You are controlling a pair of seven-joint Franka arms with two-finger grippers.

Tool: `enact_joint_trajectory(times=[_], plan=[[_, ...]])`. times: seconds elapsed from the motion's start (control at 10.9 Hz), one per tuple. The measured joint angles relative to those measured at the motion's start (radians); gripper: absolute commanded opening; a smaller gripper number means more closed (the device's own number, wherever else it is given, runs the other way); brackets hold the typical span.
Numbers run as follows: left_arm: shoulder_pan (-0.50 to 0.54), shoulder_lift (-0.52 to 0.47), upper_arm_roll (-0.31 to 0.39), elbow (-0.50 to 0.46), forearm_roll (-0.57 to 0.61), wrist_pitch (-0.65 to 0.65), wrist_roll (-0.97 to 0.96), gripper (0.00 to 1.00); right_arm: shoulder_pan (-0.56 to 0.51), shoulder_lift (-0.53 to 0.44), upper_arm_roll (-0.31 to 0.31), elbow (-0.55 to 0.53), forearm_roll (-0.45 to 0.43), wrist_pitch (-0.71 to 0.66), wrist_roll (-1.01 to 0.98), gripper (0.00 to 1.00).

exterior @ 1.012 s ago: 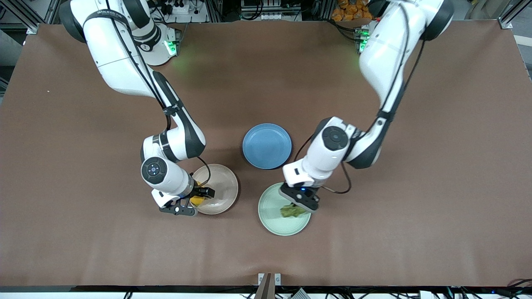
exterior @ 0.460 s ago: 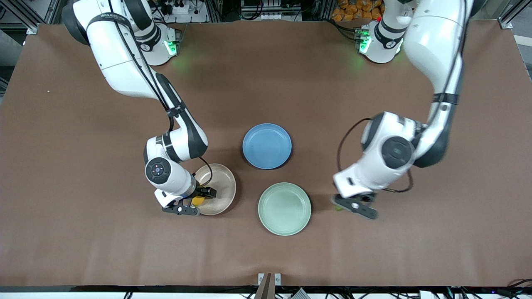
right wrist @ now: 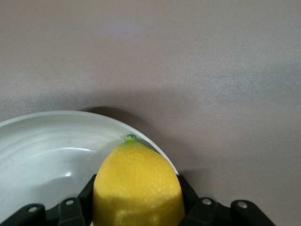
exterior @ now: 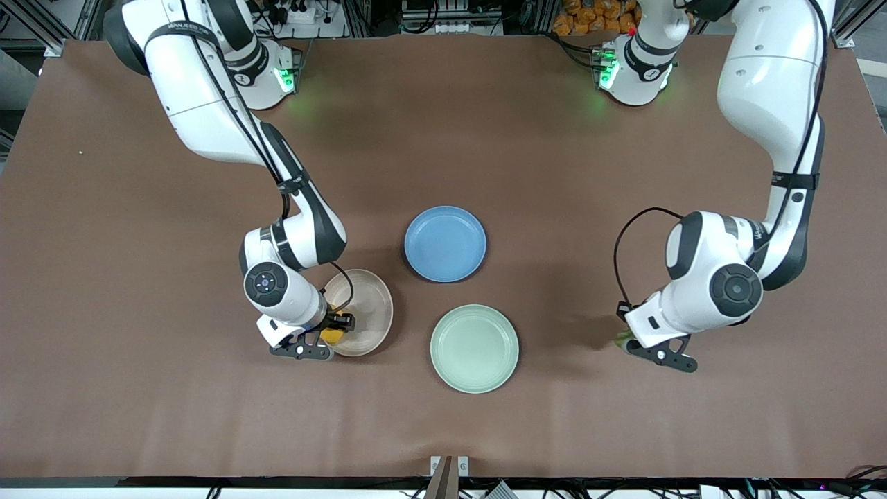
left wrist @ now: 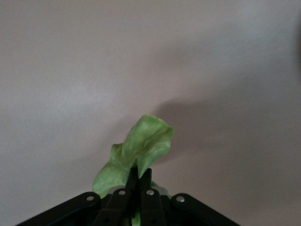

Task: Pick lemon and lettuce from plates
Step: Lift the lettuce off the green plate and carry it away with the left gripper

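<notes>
Brown tabletop lies under my left gripper (left wrist: pixel 138 175), pinching the limp lettuce (left wrist: pixel 139 151) thinly, while my right gripper (right wrist: pixel 136 207) clamps the lemon (right wrist: pixel 137 186) over the beige plate (right wrist: pixel 51 141); either could slip.

The right hand (exterior: pixel 331 334) holds the lemon (exterior: pixel 330 336) over the rim of one plate (exterior: pixel 371 312). The left hand (exterior: pixel 627 342) holds the lettuce (left wrist: pixel 136 155) over the bare surface (exterior: pixel 727 416), well apart from the other plate (exterior: pixel 474 348) toward the left arm's end.
</notes>
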Motion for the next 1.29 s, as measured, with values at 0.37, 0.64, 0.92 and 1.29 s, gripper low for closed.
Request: enact_joint_trajectory(times=[0.37, 0.64, 0.92, 1.29], plan=[[0.042, 0.055, 0.018, -0.026, 0.029, -0.004, -0.005, 0.99, 0.0, 0.0, 0.0, 0.001, -0.004, -0.002, 0.0, 0.31], [0.045, 0.068, 0.022, -0.025, 0.03, -0.003, -0.069, 1.0, -0.003, 0.001, -0.003, 0.02, -0.009, -0.059, 0.0, 0.31], [0.047, 0.039, 0.022, -0.008, 0.03, -0.021, -0.087, 1.0, -0.016, 0.001, -0.007, 0.074, -0.009, -0.162, -0.001, 0.31], [0.048, -0.095, 0.023, 0.01, 0.032, -0.114, -0.087, 1.0, -0.03, -0.001, -0.009, 0.131, -0.009, -0.273, -0.025, 0.31]])
